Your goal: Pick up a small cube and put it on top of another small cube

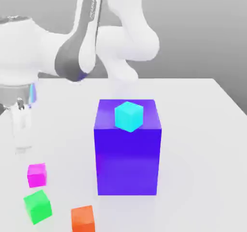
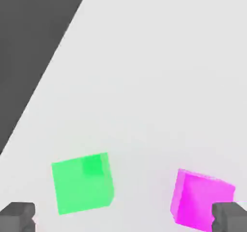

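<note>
The open, empty gripper (image 1: 22, 150) hangs above the table (image 1: 193, 168), with the magenta cube (image 1: 37, 175) below it, toward the exterior view's left.

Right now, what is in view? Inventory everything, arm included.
Big block: one, blue-purple, standing on the table
Cyan cube: one, cyan, on top of the big block
Magenta cube: one, magenta-pink, on the table at the exterior view's left
Green cube: one, green, on the table near the magenta cube
Orange cube: one, orange, on the table between the green cube and the big block
Table: one, white, beneath everything
Arm: one, white with grey, behind the block
Gripper: one, fingers apart, above the table
</note>
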